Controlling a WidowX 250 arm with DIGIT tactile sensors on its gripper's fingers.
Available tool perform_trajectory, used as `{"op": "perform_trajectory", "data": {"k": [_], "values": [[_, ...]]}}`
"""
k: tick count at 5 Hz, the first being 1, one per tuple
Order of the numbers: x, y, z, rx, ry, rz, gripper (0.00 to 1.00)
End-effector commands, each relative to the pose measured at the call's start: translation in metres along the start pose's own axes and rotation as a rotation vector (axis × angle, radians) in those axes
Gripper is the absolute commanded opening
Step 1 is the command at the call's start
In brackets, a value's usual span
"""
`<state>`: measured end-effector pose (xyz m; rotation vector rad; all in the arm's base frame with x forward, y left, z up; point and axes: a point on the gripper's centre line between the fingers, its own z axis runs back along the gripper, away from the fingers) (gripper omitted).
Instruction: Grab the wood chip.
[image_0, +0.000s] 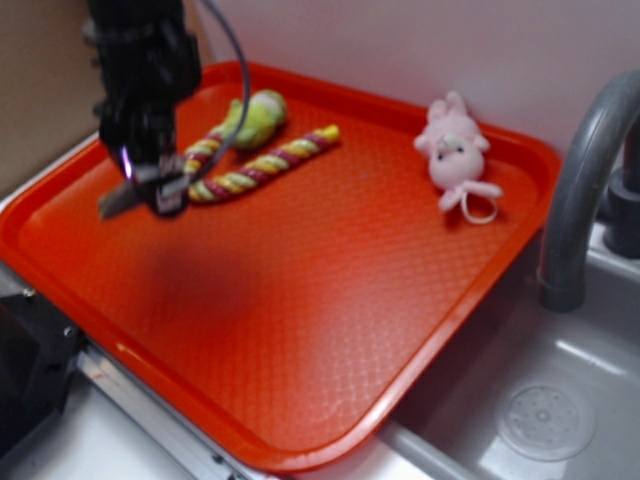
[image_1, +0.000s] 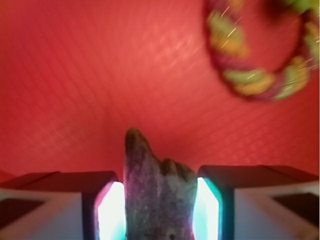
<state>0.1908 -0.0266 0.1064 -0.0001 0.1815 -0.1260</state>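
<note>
The wood chip (image_1: 157, 195) is a rough grey-brown wedge with a jagged tip, held between the two lit pads of my gripper (image_1: 159, 210). In the exterior view my gripper (image_0: 150, 190) hangs above the left part of the red tray (image_0: 300, 330), shut on the wood chip (image_0: 118, 201), which sticks out to the left as a grey sliver, off the tray floor. The striped rope toy (image_0: 262, 163) lies behind and to the right of the gripper. In the wrist view the rope toy (image_1: 255, 75) curves across the upper right, blurred.
A green plush (image_0: 257, 113) lies at the rope toy's far end. A pink stuffed bunny (image_0: 455, 150) rests near the tray's back right rim. A grey faucet (image_0: 585, 180) and a sink basin (image_0: 540, 415) stand to the right of the tray.
</note>
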Motion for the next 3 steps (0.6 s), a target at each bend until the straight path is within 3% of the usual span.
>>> {"op": "perform_trajectory", "data": {"k": [1,2,3], "values": [[-0.002,0.002,0.102,-0.110,-0.227,0.083,0.00],[-0.013,0.011,0.142,-0.142,-0.349,0.070,0.00],[-0.009,0.018,0.132,-0.145,-0.313,0.008,0.00]]}}
